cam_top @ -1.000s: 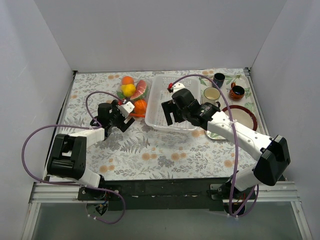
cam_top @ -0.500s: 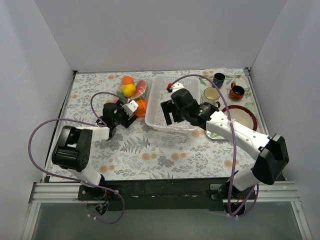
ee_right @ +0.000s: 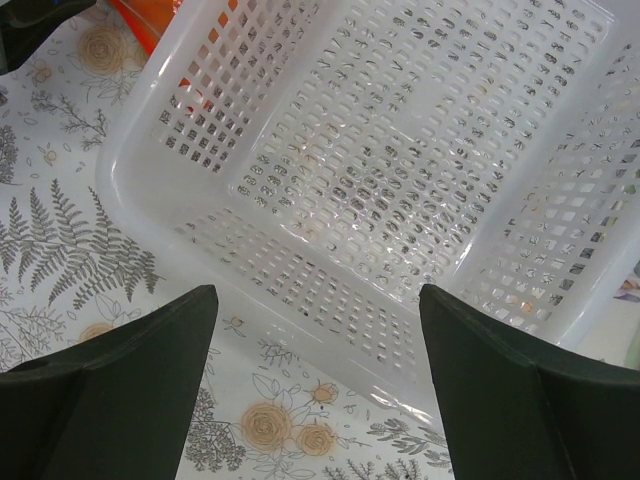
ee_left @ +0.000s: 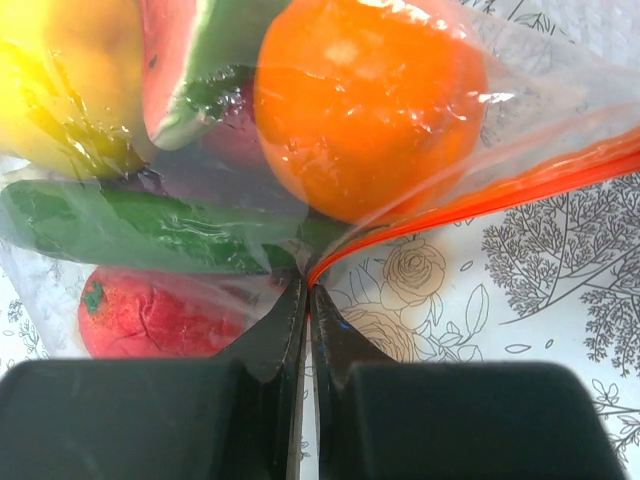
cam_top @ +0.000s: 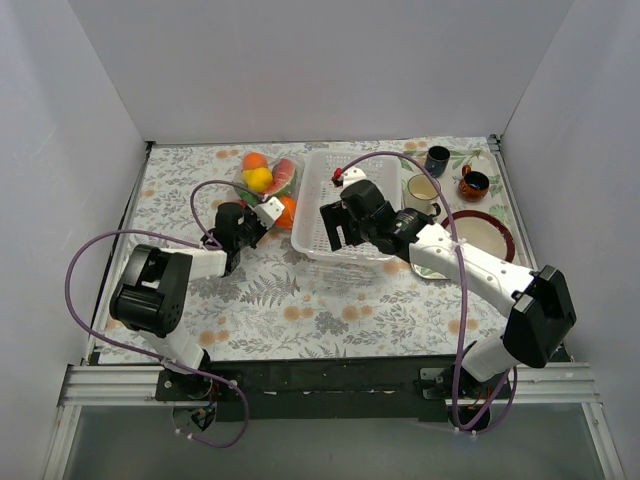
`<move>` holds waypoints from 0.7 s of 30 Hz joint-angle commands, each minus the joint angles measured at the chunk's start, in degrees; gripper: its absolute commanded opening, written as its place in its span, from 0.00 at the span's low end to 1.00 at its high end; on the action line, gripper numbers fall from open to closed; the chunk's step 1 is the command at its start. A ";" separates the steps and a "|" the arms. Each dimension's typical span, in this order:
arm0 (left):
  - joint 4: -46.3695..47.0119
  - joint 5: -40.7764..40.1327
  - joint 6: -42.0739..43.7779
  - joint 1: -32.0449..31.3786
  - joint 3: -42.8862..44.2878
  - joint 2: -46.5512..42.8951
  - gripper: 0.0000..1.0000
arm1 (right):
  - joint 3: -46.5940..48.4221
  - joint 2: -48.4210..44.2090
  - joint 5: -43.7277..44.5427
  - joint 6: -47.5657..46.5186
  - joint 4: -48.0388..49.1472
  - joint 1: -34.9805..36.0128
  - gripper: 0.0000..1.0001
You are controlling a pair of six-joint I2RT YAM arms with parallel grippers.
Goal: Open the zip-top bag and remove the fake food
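The clear zip-top bag point(cam_top: 264, 186) lies on the flowered cloth left of the basket, its red-orange zip strip point(ee_left: 480, 195) running off to the right. Inside it the fake food shows: an orange point(ee_left: 370, 100), a watermelon slice point(ee_left: 190, 60), a yellow fruit point(ee_left: 60, 80), a green piece point(ee_left: 130, 225) and a red piece point(ee_left: 150, 315). My left gripper point(ee_left: 305, 285) is shut on the bag's edge at the end of the zip strip; from above it point(cam_top: 257, 222) sits at the bag's near side. My right gripper point(ee_right: 315, 292) hangs open over the basket's near rim, holding nothing.
The white perforated basket point(cam_top: 312, 205) stands right of the bag, its rim point(ee_right: 330, 330) under my right gripper. Three mugs point(cam_top: 438, 158) point(cam_top: 473, 184) point(cam_top: 423, 189) and a red-rimmed plate point(cam_top: 494, 236) sit at the back right. White walls close in three sides.
My left gripper has slid forward to the bag and gone from open to shut on its edge by the zip strip. The right gripper has barely moved, still open.
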 commanded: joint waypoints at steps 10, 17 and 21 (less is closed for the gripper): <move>-9.66 -0.77 -4.75 -0.40 6.78 -8.62 0.00 | 4.02 9.43 3.40 -2.13 7.37 -0.20 0.89; -14.58 -0.68 -7.04 0.39 11.17 -11.61 0.00 | 2.44 12.77 1.38 0.42 9.57 -0.46 0.87; -17.74 -0.42 -7.04 0.30 13.02 -14.15 0.00 | -3.26 11.28 0.15 2.79 10.79 -0.55 0.85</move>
